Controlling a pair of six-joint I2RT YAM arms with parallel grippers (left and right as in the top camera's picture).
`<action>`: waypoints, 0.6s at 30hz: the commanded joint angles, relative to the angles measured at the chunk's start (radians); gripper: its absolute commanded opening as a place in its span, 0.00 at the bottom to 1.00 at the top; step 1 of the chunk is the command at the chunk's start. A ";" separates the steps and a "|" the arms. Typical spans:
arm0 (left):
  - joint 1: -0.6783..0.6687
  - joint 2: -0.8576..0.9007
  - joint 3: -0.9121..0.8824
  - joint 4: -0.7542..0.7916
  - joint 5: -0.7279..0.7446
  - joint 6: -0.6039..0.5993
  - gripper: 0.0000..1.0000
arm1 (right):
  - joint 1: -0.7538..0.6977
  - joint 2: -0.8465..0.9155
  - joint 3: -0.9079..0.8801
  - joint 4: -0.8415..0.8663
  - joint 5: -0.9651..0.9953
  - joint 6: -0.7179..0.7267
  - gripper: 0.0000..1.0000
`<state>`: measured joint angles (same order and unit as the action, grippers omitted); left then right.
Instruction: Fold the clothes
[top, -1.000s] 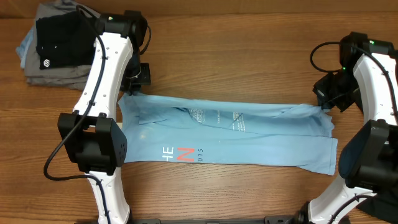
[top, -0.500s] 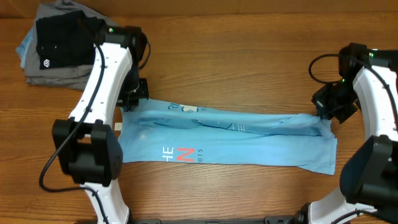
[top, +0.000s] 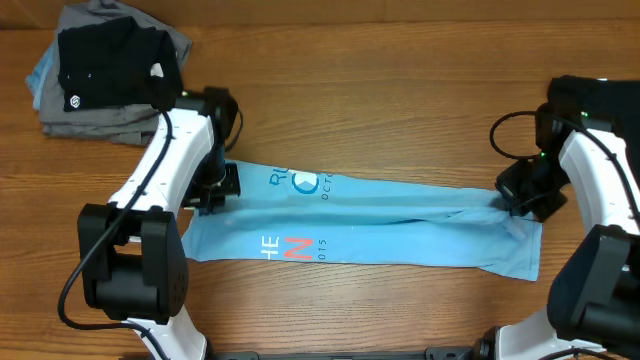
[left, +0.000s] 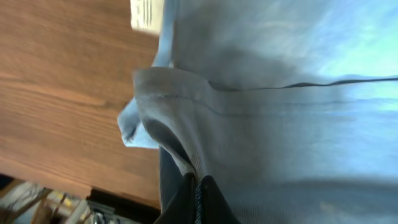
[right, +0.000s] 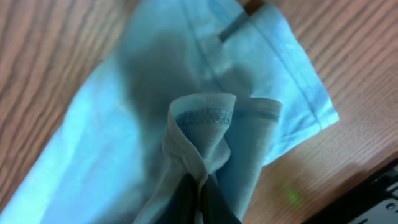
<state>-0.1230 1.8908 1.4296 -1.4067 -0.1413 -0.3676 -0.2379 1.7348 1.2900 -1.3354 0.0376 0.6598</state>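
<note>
The clothes (top: 400, 225), a light blue T-shirt, lie as a long narrow band across the table, with white and red lettering near the left end. My left gripper (top: 218, 188) is at the band's far left corner, shut on a bunched hem of the shirt (left: 280, 124); the dark fingertips (left: 208, 202) pinch the cloth between them. My right gripper (top: 518, 195) is at the far right corner. In the right wrist view it (right: 200, 190) is shut on a rolled fold of the shirt's edge (right: 205, 115).
A pile of other garments sits at the back left corner: a small black shirt (top: 100, 60) on top of grey ones (top: 90, 120). Bare wooden tabletop (top: 380, 90) lies behind the shirt and along its front.
Both grippers moved toward the front of the table, pulling the shirt's far edge over the lower layer. The band became narrower, and blue printed lettering now shows on top near the left.
</note>
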 joint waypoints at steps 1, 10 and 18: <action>0.033 -0.019 -0.054 0.015 0.001 -0.014 0.04 | -0.023 -0.073 -0.036 -0.001 0.039 0.013 0.04; 0.051 -0.019 -0.101 0.062 0.006 -0.014 0.04 | -0.018 -0.078 -0.112 0.019 0.050 -0.005 0.04; 0.051 -0.019 -0.101 0.073 0.012 -0.014 0.98 | -0.018 -0.078 -0.177 0.064 0.047 -0.024 1.00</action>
<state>-0.0769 1.8908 1.3319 -1.3365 -0.1310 -0.3679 -0.2546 1.6802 1.1210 -1.2778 0.0677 0.6483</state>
